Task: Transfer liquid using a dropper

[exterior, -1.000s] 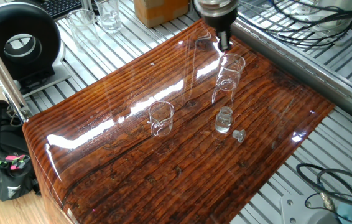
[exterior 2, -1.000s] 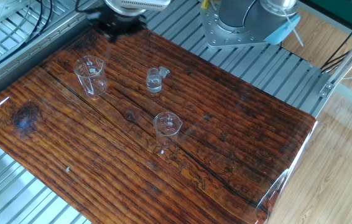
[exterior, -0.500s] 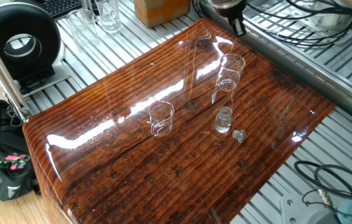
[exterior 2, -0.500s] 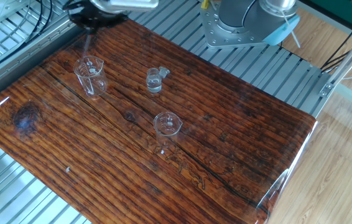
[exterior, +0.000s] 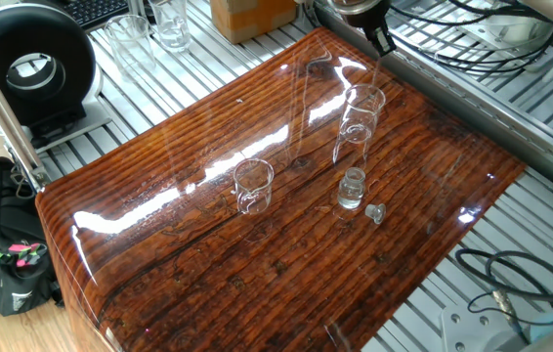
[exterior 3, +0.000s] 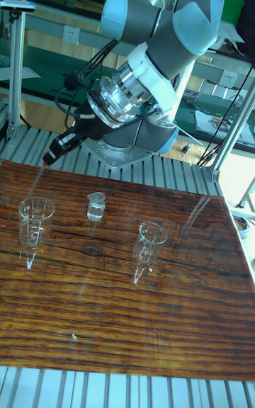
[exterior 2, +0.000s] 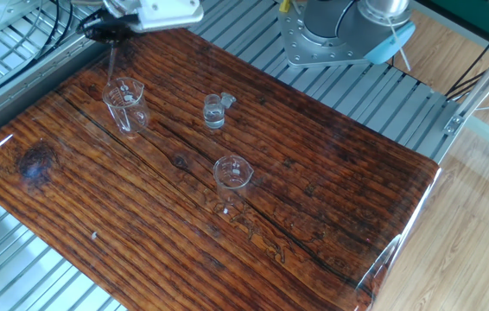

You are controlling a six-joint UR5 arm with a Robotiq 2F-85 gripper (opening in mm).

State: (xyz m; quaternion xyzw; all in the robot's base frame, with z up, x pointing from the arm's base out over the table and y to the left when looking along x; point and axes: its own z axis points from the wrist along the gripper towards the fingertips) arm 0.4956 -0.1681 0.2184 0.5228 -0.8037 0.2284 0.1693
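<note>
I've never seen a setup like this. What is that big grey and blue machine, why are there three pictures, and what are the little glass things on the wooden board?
The machine is a robot arm with a two-finger gripper at its end. The three pictures show one moment: two cameras look down at the wooden table from different sides, and a tall one faces the arm. The gripper holds a dropper, a thin clear tube with a red bulb at the top, slanting down toward a glass cone-shaped vessel. A second such vessel stands nearer the middle. Between them is a small clear bottle, with its stopper lying beside it on the wood. Any liquid is too clear to make out.
</note>
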